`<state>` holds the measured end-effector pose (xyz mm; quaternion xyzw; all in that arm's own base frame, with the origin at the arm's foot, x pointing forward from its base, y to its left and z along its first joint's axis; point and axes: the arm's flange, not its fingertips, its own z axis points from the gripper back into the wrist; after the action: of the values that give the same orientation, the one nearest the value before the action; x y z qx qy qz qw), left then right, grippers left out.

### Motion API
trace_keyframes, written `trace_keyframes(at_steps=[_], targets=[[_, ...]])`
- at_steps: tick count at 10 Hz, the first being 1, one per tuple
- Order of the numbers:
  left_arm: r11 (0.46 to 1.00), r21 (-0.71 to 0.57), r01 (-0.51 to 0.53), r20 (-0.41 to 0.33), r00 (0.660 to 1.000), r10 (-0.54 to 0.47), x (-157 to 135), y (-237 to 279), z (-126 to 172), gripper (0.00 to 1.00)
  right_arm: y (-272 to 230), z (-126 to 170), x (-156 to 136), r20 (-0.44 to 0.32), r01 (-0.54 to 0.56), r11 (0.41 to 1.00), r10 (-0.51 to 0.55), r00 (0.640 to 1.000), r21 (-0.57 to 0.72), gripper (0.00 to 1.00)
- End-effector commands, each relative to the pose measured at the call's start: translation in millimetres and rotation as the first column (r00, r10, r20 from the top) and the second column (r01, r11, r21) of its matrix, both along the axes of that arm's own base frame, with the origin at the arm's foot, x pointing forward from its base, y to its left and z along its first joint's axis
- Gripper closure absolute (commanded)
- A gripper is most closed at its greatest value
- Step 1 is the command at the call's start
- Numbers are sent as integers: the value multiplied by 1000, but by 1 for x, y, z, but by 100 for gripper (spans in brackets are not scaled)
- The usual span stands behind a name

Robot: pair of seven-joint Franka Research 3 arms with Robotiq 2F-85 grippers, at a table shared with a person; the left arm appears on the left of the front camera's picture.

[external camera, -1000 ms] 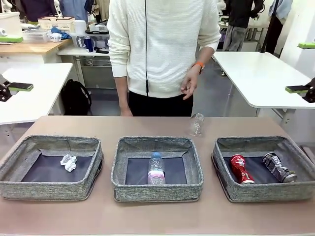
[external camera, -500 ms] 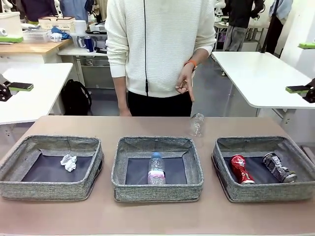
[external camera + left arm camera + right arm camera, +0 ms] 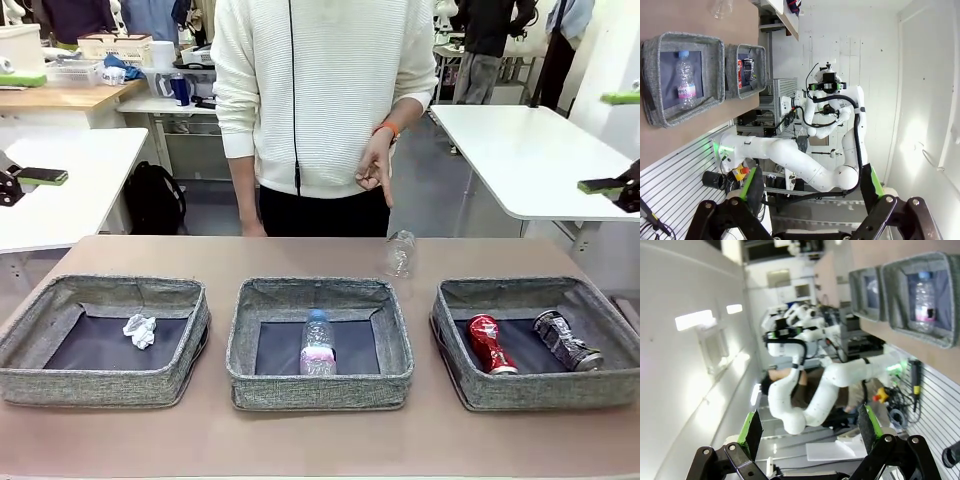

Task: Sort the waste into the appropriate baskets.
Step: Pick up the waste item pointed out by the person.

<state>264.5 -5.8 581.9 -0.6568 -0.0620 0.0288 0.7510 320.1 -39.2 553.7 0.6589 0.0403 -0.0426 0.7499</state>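
Front view: crushed clear plastic container lies near the table's far edge; left gripper and right gripper spread wide, empty.

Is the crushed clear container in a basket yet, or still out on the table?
Out. The crushed container lies on the bare table, beyond the middle basket, which holds only the bottle.

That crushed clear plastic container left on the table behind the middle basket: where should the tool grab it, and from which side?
Probably from above, closing across the middle of the crushed clear container. It stands roughly upright on bare table, just beyond the far right corner of the middle basket, so the basket's soft wall blocks a low approach from the robot's side. The person's hand hangs behind it; wait until it withdraws.
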Motion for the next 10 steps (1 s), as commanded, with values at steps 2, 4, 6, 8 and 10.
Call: trace_keyframes(at_steps=[2, 4, 6, 8, 10], targets=[[1000, -12, 9, 24, 1000, -9, 1, -2, 2, 0, 74, 34, 72, -185, -3, 753, -158, 970, -658, 0], [1000, -12, 9, 24, 1000, -9, 1, -2, 2, 0, 120, 20, 120, -213, -38, 467, -326, 921, -883, 0], [1000, -12, 9, 24, 1000, -9, 1, -2, 2, 0, 146, -4, 144, -80, 85, 335, -449, 890, -938, 0], [1000, -12, 9, 24, 1000, -9, 1, -2, 2, 0, 139, -14, 134, 48, 174, 363, -330, 943, -915, 0], [1000, -12, 9, 24, 1000, -9, 1, -2, 2, 0, 150, -13, 143, 31, 207, 469, -355, 934, -859, 0]])
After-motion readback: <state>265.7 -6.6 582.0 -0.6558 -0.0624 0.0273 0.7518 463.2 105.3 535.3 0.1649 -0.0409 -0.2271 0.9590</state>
